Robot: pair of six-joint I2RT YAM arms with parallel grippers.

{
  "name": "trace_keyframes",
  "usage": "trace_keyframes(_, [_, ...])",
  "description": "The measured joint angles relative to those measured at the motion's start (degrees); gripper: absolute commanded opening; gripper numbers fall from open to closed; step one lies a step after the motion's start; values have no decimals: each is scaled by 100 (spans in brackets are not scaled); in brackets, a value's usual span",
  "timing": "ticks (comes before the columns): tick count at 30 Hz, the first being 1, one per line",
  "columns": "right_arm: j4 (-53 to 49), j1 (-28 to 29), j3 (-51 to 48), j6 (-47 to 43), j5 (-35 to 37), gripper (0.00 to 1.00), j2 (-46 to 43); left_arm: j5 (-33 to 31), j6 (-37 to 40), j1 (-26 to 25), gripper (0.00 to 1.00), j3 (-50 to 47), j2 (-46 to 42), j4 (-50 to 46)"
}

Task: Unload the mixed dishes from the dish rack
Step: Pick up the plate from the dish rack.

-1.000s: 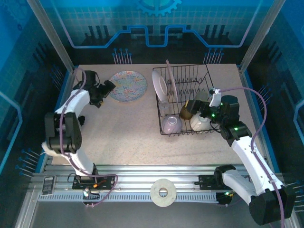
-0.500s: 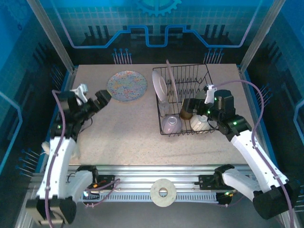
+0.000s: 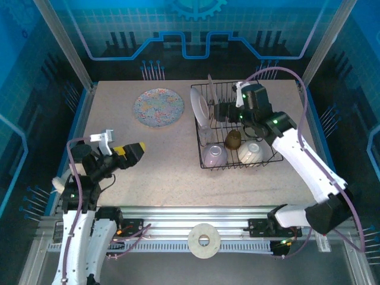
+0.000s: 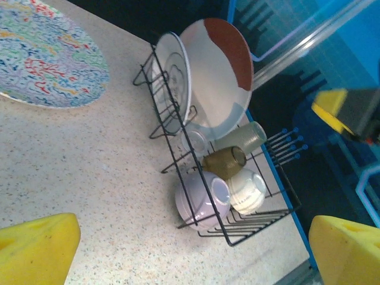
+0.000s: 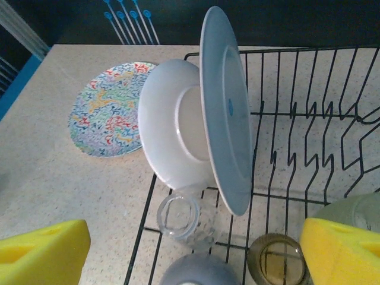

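Note:
The black wire dish rack [image 3: 237, 167] stands at the right rear of the table. Upright in it are a white plate [image 3: 202, 110] and a red-and-white plate [image 3: 212, 98]. In front of them lie a clear glass [image 5: 178, 217], a brown cup [image 3: 233, 140], a lavender bowl [image 3: 214, 155] and a white bowl [image 3: 250, 152]. My right gripper [image 3: 222, 111] hangs open over the rack's middle, its yellow fingertips [image 5: 41, 252] wide apart above the glass. Open and holding nothing, my left gripper [image 3: 133, 152] hovers over the near left of the table.
A speckled floral plate [image 3: 158, 107] lies flat on the table left of the rack. A pale green glass [image 4: 240, 138] lies in the rack behind the brown cup. Blue walls and metal posts ring the table; a rail runs along its near edge.
My left arm has pulled back from the speckled plate toward the near left corner. My right arm has swung from the rack's right front up over its middle, toward the upright plates.

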Motion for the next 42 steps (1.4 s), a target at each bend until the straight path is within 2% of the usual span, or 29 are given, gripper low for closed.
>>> trace_keyframes(13, [-675,122,1576,-343,481,79,1770,42,166,-92,99,-72,-151,-26])
trace_keyframes(17, [-785,140,1875,-389,549,70,2131,42,166,-92,99,-72,-155,-26])
trace_keyframes(42, [-1176,332,2868,-555,1119,27,3178,46,166,-92,99,-72,-155,-24])
